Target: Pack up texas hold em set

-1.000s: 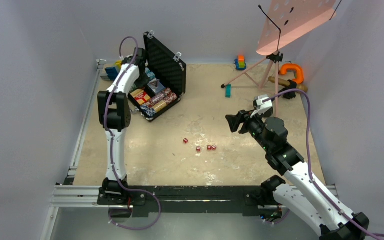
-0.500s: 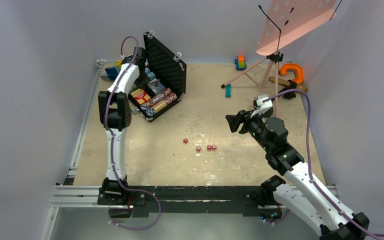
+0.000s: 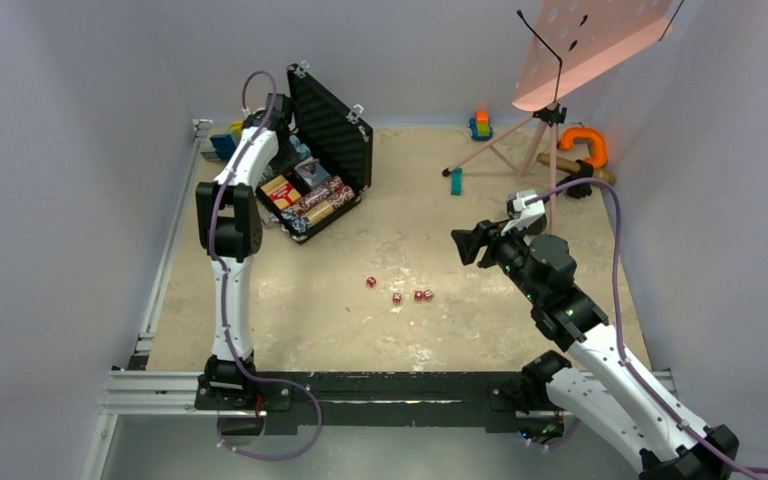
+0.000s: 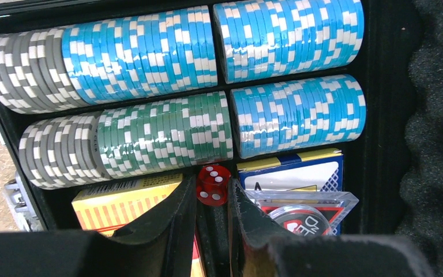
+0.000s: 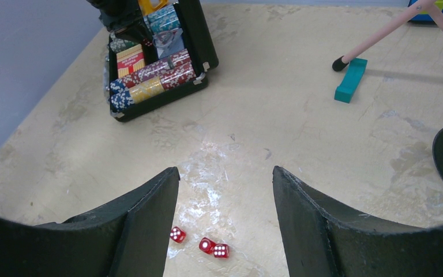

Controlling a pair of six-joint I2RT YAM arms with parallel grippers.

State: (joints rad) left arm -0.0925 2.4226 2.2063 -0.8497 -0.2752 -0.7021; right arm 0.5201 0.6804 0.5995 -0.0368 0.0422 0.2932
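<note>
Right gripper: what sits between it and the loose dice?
Only bare table between the right gripper and the dice, clearest in the top view; the right wrist view agrees.

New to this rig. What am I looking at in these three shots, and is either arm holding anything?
These are two robot arms, the left arm and the right arm, bolted at the near edge of a table. Each ends in a two-finger claw. The wide picture comes from a fixed camera above and behind the arms. The other two come from a camera on each wrist, so that arm's own fingers show at the bottom.

On the table sits an open black case holding rows of poker chips and card boxes. Four loose dice lie mid-table, and a pink music stand is at the back right.

The left claw is inside the case, pinching one red die between the card boxes. The right claw is open and empty, pointing toward the loose dice.
</note>
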